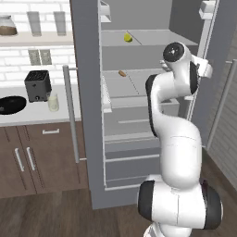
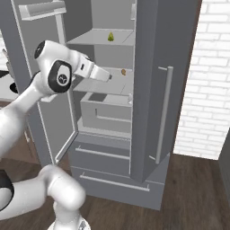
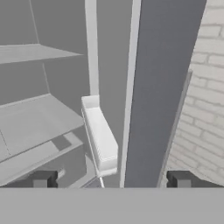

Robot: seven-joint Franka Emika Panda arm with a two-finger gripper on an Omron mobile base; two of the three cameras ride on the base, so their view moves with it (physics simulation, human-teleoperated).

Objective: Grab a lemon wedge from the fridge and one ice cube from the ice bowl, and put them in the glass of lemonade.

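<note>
Gripper [image 3: 112, 179] spread wide and empty at the open fridge [image 1: 88, 115].
Left base view: lemon wedge [image 1: 127, 38] lies on the upper shelf, above the arm. Right base view: wedge up beyond the hand. Hand view: fingertips [image 3: 41, 179] apart, touching nothing.

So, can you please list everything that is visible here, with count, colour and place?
fridge: 1, dark grey, doors open, centre
lemon wedge: 1, yellow-green, upper fridge shelf
brown food item: 1, brown-orange, shelf below the wedge
toaster: 1, black, counter left of fridge
ice bowl: 1, black, counter, left of toaster
glass of lemonade: 1, clear with pale liquid, counter, right of toaster
tall glasses: 2, clear grey, wall shelf
coffee pot: 1, clear with brown liquid, wall shelf
gripper: 1, dark tips, open, empty, by the fridge's right door
</note>
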